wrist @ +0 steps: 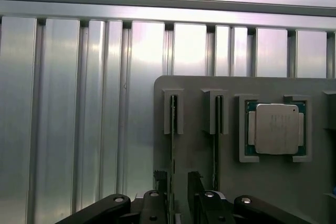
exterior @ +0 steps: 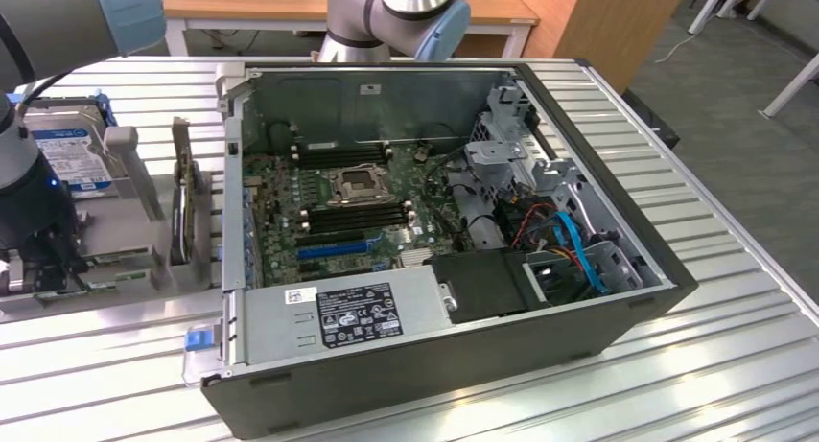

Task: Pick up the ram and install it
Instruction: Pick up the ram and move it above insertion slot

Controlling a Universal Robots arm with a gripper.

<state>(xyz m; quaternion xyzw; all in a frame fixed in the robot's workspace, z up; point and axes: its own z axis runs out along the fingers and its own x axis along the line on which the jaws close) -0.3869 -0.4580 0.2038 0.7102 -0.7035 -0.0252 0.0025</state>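
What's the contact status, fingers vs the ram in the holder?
Cannot tell. In the wrist view the open fingers straddle the ram, which stands edge-on in the holder; one finger shows a gap, the other sits too close to judge.

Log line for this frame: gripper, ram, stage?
gripper: open, astride ram | ram: on edge in gray holder slot | stage: pick-up, not lifted

Computer case [exterior: 423, 389] and tray [wrist: 262, 182] on slatted table [exterior: 716, 365]
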